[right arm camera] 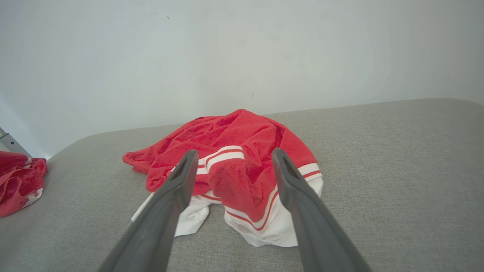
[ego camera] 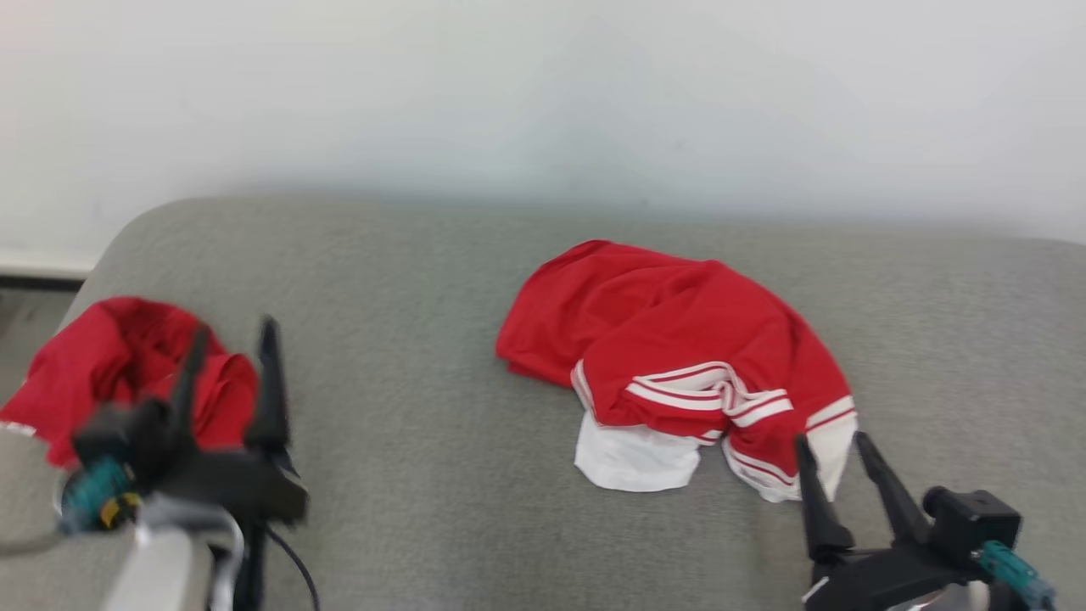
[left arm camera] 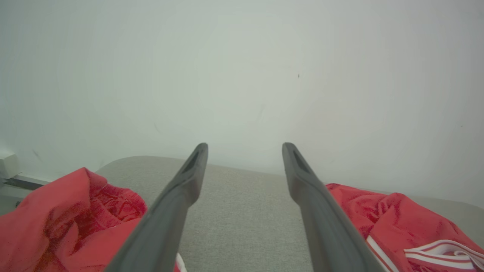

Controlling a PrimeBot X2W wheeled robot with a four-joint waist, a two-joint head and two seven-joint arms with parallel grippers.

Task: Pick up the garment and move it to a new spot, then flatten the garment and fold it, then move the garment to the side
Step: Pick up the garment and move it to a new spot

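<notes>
A crumpled red garment with white stripes (ego camera: 679,331) lies mid-right on the grey padded surface (ego camera: 407,356). The right gripper (ego camera: 831,439) is just beside its hem, fingers apart. The left gripper (ego camera: 235,327) (blurred from here) hangs spread wide and empty by a second red garment (ego camera: 110,356) at the left edge.

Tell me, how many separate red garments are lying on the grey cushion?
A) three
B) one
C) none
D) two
D: a crumpled red garment lies at the left edge of the grey cushion, and a striped red-and-white garment lies apart from it near the middle.
</notes>
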